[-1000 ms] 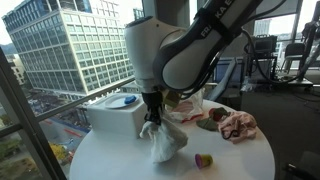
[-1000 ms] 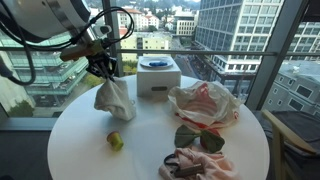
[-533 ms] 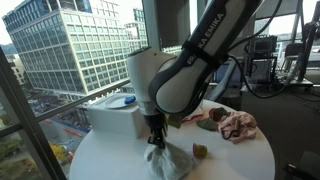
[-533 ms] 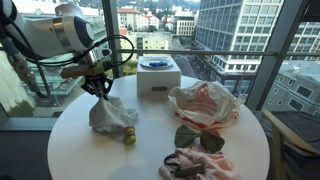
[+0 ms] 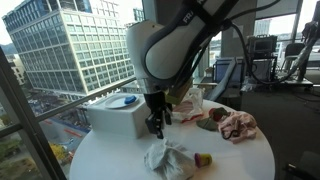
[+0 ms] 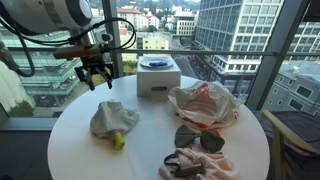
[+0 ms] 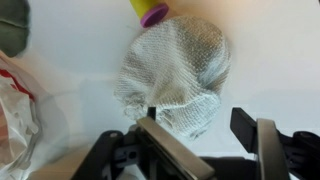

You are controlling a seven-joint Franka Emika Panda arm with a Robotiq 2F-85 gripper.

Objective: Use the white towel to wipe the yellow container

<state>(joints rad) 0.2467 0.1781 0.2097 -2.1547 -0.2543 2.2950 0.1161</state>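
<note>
The white towel (image 5: 168, 158) (image 6: 113, 120) lies crumpled on the round white table (image 6: 150, 150). The small yellow container (image 5: 203, 160) (image 6: 118, 142) with a purple end lies on its side at the towel's edge, touching it. In the wrist view the towel (image 7: 175, 75) fills the middle and the container (image 7: 150, 10) shows at the top edge. My gripper (image 5: 156, 125) (image 6: 92, 80) (image 7: 197, 125) hangs above the towel, open, with nothing between its fingers.
A white box (image 5: 115, 115) (image 6: 158, 75) with a white plate and a small blue item on top stands at the table's window side. A plastic bag (image 6: 205, 103), a dark green item (image 6: 198, 137) and a pink cloth (image 5: 238, 125) (image 6: 200, 165) occupy the other half.
The gripper held the towel up beside the container, then opened and let go. The towel now lies slumped on the table.
</note>
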